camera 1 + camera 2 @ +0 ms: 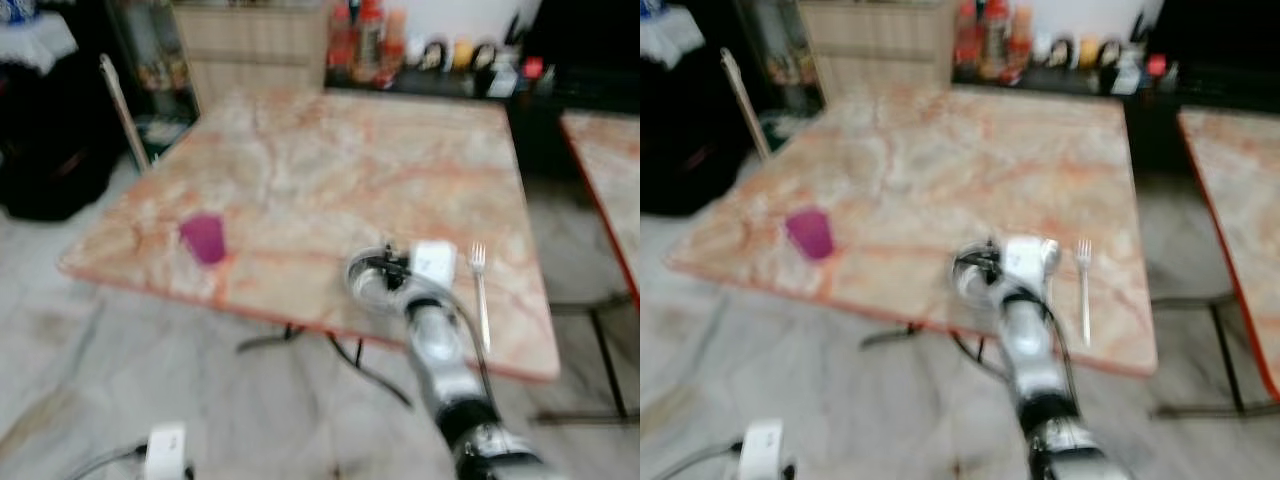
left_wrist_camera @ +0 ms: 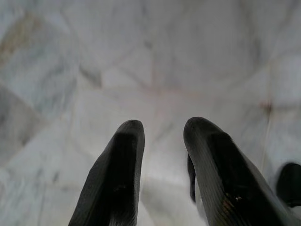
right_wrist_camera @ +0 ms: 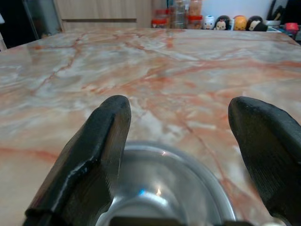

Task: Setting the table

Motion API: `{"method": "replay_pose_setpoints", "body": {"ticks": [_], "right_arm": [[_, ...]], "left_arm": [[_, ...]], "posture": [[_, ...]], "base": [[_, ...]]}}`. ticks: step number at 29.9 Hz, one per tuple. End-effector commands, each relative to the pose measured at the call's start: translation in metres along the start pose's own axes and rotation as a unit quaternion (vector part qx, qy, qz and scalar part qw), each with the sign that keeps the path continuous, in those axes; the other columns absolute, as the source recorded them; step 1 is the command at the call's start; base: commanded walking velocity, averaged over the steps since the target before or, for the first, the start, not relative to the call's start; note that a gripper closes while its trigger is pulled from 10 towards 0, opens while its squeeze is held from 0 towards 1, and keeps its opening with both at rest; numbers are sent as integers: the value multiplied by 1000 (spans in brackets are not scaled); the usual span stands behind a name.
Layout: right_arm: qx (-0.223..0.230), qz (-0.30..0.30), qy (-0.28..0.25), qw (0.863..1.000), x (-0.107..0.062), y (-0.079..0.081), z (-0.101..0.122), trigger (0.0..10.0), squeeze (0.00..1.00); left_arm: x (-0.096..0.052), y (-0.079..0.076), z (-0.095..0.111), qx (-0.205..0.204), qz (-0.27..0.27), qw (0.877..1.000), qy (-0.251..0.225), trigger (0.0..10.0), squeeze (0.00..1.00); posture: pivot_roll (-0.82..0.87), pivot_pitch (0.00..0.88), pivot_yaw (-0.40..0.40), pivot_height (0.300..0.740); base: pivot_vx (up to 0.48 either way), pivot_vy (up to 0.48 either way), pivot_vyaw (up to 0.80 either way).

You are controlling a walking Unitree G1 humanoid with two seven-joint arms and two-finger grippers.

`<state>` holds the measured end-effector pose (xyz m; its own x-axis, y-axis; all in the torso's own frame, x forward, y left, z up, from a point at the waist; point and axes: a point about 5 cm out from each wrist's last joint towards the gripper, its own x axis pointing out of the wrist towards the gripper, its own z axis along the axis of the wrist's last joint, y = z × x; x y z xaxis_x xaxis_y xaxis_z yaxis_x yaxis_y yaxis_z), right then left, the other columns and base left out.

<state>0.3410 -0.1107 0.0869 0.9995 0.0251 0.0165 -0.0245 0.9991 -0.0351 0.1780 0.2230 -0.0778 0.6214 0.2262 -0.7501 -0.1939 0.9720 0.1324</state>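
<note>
A marble table (image 1: 330, 170) with orange veins carries a pink cup (image 1: 204, 239) near its left front. A round metal bowl (image 1: 366, 284) sits close to the front edge, and a silver fork (image 1: 481, 295) lies to its right. My right gripper (image 1: 386, 268) hovers just over the bowl's near rim. In the right wrist view, its fingers (image 3: 101, 141) stand wide open above the bowl (image 3: 164, 188) with nothing between them. My left gripper (image 2: 164, 127) hangs open over the pale floor.
A second marble table (image 1: 610, 170) stands to the right across a narrow gap. Bottles and small figurines (image 1: 400, 45) line a dark shelf behind the table. A chair back (image 1: 120, 110) and a dark bag stand at the left. Metal table legs (image 1: 345, 350) reach under the front edge.
</note>
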Motion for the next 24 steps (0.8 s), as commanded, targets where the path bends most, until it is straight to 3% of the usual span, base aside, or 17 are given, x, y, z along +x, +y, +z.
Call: {"method": "replay_pose_setpoints", "body": {"ticks": [1,10,16,19,24], "right_arm": [[2,-9,2,1000,0,-8,-1,10000,0],[11,16,-15,1000,-8,5,-3,10000,0],[0,8,-12,1000,-13,2,-7,10000,0],[-17,-33,3,999,-30,-18,-19,10000,0],[-22,-60,6,998,-35,-33,-21,10000,0]], "left_arm": [[0,-5,-2,-10,-3,1000,4,10000,0],[-2,-4,-2,-32,-5,999,-12,10000,0],[-2,-2,-4,-32,-3,999,-11,10000,0],[-3,3,-7,-31,7,999,-12,10000,0],[-3,5,-7,-30,9,999,-13,10000,0]], "posture": [[-7,0,13,732],[2,0,12,732],[6,0,10,732],[-5,0,20,732],[-16,0,26,732]], "base": [[345,0,-769],[38,0,-84],[0,0,0],[0,0,0],[0,0,0]]}}
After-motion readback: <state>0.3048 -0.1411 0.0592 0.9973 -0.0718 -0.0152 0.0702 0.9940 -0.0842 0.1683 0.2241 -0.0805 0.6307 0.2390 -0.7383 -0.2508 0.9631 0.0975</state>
